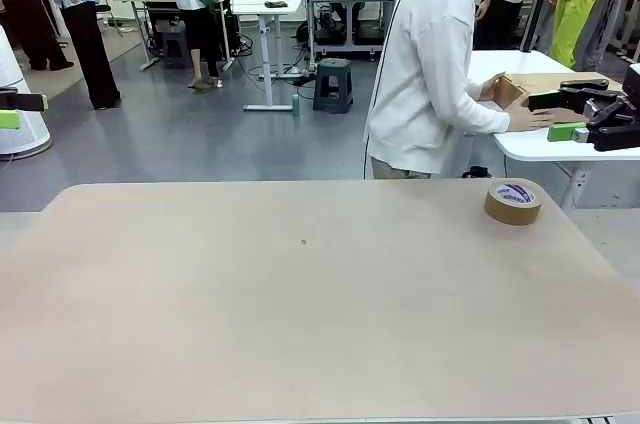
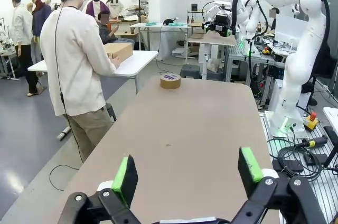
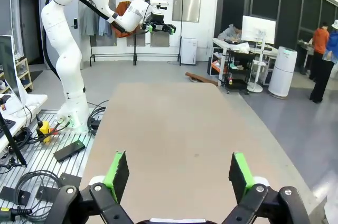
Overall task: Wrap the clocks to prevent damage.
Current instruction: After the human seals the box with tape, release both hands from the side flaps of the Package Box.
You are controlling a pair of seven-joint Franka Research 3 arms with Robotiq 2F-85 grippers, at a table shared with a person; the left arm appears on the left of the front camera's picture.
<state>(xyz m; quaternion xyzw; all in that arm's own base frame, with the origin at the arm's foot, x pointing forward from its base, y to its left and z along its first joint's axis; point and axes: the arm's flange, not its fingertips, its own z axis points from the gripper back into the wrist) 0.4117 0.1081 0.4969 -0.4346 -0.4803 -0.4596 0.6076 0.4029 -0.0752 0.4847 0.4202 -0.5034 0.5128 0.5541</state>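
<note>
The clocks are out of view. A brown tape roll lies on the beige table near its far right corner. My left gripper hovers open off the table's left side, holding nothing. Off the right side, my right gripper is raised and open, also holding nothing. A person in a white top stands at the far side, turned away, with both hands on a cardboard box on a white side table.
The white side table stands behind the far right corner, close to my right gripper. Cables and tools lie on the metal base beside the table. Other people and workbenches stand farther back.
</note>
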